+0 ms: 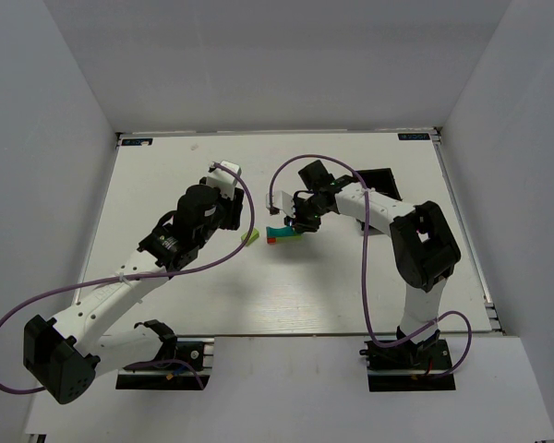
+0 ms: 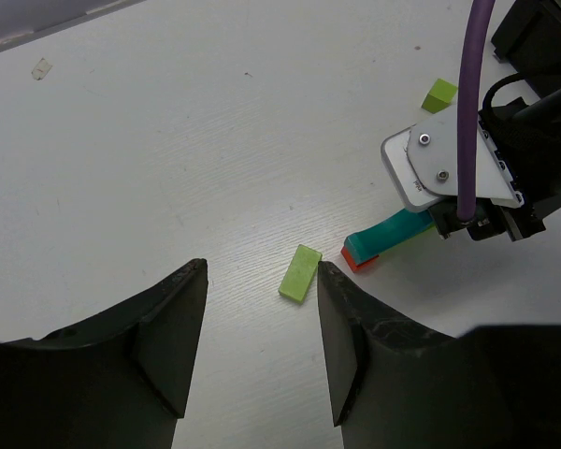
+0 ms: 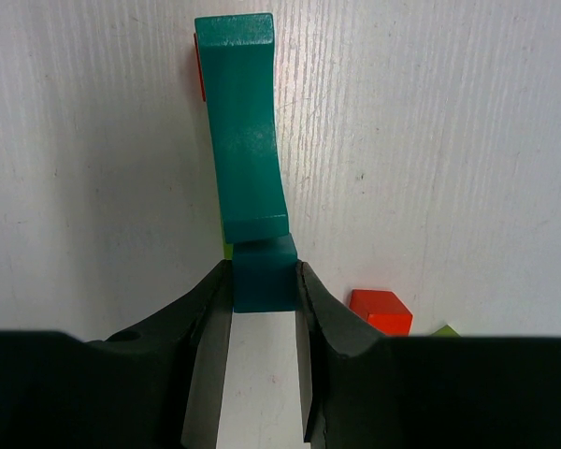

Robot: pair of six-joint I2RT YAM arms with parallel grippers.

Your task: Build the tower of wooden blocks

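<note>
Wood block tower (image 1: 282, 236), mid-table: only a low start. A long teal block (image 3: 243, 131) lies tilted, far end on a red block (image 2: 354, 264). Right gripper (image 3: 263, 281) is clamped on the teal's near end. Pieces look light, stiff, smooth-painted, so prob. slippery and easy to tip; best pinched across flat sides, near the middle. Left gripper (image 2: 262, 273) hovers part open, empty, w/ a lime block (image 2: 299, 272) flat on the table btwn its fingers. Nearby: loose red cube (image 3: 381, 311), 2nd lime piece (image 2: 439, 94), black bin (image 1: 379, 180) behind. Right gripper crowds the stack
</note>
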